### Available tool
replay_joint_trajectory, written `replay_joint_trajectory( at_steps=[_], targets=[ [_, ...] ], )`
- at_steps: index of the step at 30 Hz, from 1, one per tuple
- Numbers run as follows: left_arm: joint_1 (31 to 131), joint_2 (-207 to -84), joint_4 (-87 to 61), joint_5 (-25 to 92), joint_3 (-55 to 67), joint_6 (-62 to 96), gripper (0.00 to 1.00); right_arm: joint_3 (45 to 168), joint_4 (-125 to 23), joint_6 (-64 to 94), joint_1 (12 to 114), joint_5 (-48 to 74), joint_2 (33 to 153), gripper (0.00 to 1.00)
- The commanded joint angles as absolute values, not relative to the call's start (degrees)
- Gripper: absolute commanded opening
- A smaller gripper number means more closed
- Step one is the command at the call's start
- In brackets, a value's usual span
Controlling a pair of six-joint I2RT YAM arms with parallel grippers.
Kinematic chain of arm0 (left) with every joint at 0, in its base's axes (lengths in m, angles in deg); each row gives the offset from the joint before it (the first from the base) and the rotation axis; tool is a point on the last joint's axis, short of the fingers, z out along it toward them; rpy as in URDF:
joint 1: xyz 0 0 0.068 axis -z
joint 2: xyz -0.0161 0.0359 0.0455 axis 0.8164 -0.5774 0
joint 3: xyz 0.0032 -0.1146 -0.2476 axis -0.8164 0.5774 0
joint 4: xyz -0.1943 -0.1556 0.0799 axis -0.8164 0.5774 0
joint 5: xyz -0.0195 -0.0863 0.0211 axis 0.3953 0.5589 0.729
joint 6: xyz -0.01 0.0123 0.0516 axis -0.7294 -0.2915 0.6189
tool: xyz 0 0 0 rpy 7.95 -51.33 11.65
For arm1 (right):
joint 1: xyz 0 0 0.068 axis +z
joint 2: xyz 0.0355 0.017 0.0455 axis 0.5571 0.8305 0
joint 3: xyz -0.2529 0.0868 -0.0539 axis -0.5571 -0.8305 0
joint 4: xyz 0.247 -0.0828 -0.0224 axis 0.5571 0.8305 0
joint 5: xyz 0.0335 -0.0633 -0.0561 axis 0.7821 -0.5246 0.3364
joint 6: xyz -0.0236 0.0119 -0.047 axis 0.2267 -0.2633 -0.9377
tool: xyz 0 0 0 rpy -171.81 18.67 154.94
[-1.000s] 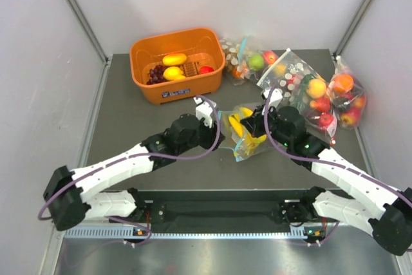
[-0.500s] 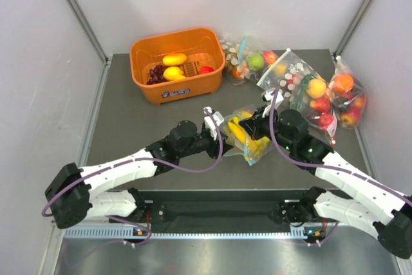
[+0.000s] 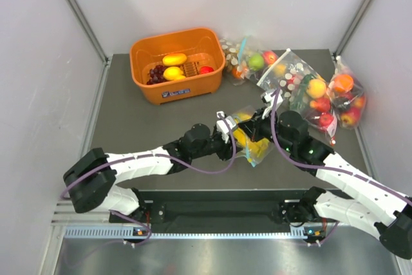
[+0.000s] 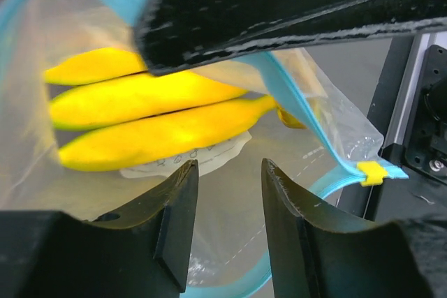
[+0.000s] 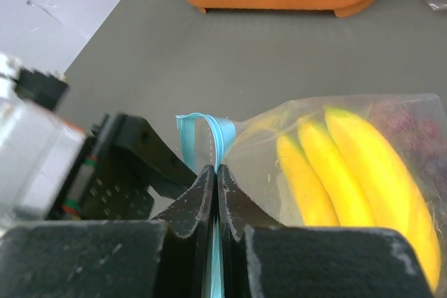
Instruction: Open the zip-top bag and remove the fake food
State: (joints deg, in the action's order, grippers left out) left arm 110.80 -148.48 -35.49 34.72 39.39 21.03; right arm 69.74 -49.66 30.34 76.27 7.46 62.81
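— Zip-top bag (image 3: pixel 250 138), clear crinkly plastic, sits mid-tabletop (image 3: pixel 129 120), right between the two arms. Who has it?

— Right tool (image 5: pixel 215 172), jaws closed flat on the light blue zip strip (image 5: pixel 207 132). It's pinching one lip, I'd say so the mouth stands up instead of slumping.

— And the left tool (image 4: pixel 227 172)?

— Jaws parted to a middling gap, nosed up to the mouth, with clear film and the other lip of the strip running under them. Nothing pinched that I can see. My read is that it's lining up on that opposite lip so the two tools can spread the bag.

— Zip already run?

— Looks so: the strip splits into two lips from the small yellow slider (image 4: pixel 372 169) at its end.

— Contents?

— The bunch of glossy yellow plastic bananas (image 4: pixel 154 120) lies lengthwise inside, and the dark purple grapes (image 5: pixel 412 123) are a blur beside it in the right wrist view. Both are in the bag, so nothing is out yet.

— Where would they go?

— Probably the orange plastic tub (image 3: pixel 177 62) at the back, well apart from the bag, with fruit in it already.
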Motion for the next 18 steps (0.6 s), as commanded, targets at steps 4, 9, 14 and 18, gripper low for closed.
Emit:
replay_joint_trajectory(
  at_steps=[4, 9, 14, 18],
  targets=[
    [114.40, -152.38, -43.30, 27.94, 35.38, 20.70, 0.46, 70.46, -51.92, 31.39, 78.06, 7.24, 61.62, 0.00],
    [116.69, -155.72, -46.11, 26.70, 33.71, 19.73, 0.46, 69.67, -52.62, 31.74, 78.32, 6.53, 61.79, 0.00],
    [117.13, -157.39, -48.49, 25.99, 34.40, 18.94, 0.46, 70.81, -46.67, 31.30, 78.33, -0.04, 60.40, 0.25],
    [117.13, -158.44, -50.33, 26.34, 35.63, 18.42, 0.46, 70.12, -41.03, 32.18, 78.24, -8.04, 56.62, 0.82]
  ],
)
